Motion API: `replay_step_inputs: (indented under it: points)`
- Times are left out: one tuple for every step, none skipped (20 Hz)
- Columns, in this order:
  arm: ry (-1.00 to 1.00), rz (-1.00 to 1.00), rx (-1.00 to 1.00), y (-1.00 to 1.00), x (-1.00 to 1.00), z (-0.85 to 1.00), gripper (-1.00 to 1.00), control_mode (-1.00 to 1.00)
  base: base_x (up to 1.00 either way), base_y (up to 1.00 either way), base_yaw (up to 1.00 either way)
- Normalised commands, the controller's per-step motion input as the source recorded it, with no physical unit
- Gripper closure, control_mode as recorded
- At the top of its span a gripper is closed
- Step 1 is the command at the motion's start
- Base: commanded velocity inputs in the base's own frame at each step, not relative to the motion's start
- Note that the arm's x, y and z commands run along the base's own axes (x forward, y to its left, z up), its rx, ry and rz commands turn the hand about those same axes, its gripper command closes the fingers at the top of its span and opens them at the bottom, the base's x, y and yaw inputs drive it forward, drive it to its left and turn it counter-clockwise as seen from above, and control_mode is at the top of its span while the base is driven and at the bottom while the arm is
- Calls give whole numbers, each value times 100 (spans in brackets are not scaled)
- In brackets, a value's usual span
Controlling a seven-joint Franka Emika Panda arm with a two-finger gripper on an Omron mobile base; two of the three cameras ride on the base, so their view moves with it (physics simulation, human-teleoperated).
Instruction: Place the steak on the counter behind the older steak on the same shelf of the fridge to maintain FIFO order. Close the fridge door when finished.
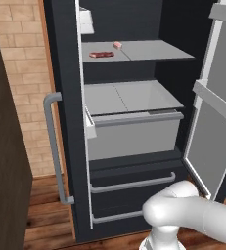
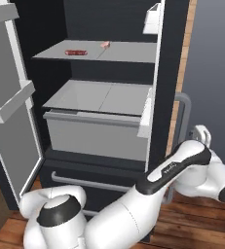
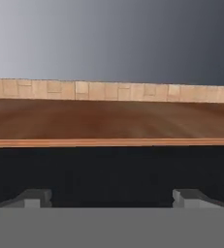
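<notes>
The fridge [image 1: 65, 97] stands with both doors swung out. On its upper shelf [image 1: 153, 51] the flat dark red older steak [image 1: 101, 54] lies near the front left. The small pale pink steak [image 1: 118, 45] sits just behind it, apart from it. Both also show from the other side, the older steak [image 2: 76, 52] in front of the pink steak [image 2: 105, 44]. My gripper [image 3: 111, 201] is open and empty, its fingertips [image 3: 36, 197] wide apart, looking across a dark surface at wood floor and a brick strip. My arm [image 2: 175, 168] reaches low to the right, outside the fridge. The counter is out of view.
The right door [image 1: 217, 97] with its grey bins hangs out beside my arm. The other door [image 1: 60, 68] carries a grey bar handle [image 1: 52, 146]. A lower shelf [image 1: 134, 95] tops a grey drawer [image 1: 134, 136]. A brick wall [image 1: 26, 73] and wood floor [image 1: 46, 215] lie left.
</notes>
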Motion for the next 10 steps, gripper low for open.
replay_step_inputs:
  points:
    - [-3, 33, 2, 62, 0, -11, -100, -100, 0, 0, 0]
    - [-4, 33, 0, 76, 0, -6, -100, -100, 0, 0, 0]
    - [-4, 33, 0, 86, -1, -4, -100, -100, 0, 0, 0]
    - [-4, 34, 0, 99, -1, -2, -100, -100, 0, 0, 0]
    - [-3, 35, 0, 100, -2, -5, -100, -100, 0, 0, 0]
    - [0, 34, 0, 100, -5, -9, -100, -100, 0, 0, 0]
    - [0, 33, 0, 100, -6, -8, -100, -100, 0, 0, 0]
    - [0, 31, 0, 100, -2, -7, -100, -100, 0, 0, 0]
    - [0, 30, 0, 100, 0, -3, -100, -100, 0, 0, 0]
    - [0, 28, 0, 100, 0, 0, -100, -100, 0, 0, 0]
